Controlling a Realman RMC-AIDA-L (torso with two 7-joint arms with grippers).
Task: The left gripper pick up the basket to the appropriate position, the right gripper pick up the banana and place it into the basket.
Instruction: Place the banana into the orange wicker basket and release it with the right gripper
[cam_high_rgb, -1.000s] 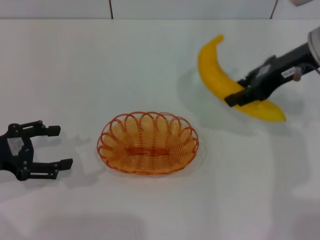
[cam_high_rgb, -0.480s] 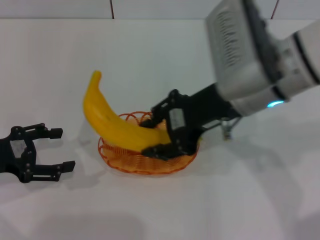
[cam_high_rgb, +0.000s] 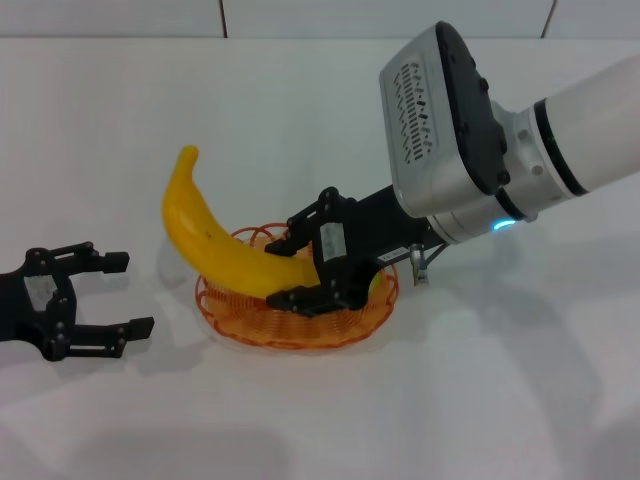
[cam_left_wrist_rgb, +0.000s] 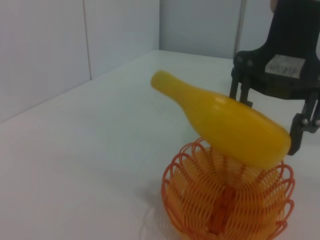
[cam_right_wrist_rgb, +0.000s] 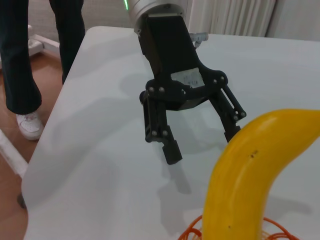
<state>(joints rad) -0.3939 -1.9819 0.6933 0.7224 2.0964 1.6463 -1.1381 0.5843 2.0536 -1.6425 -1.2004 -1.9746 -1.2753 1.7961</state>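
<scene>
I had the right claw (cam_high_rgb: 312, 272) pinching the banana (cam_high_rgb: 225, 248) near its fat end, so the long part stuck out to the side. I held it low over the basket (cam_high_rgb: 296, 305) because that was where the banana had to go. The stem end pointed up and away, past the basket's rim, so the banana hung tilted and not flat. I could not tell if it touched the wire yet. The basket sat on the white counter (cam_high_rgb: 500, 380), in the middle in front of me. The left claw (cam_high_rgb: 92, 294) rested off to the side with its fingers spread apart, holding nothing. It was near the basket but not touching it.
</scene>
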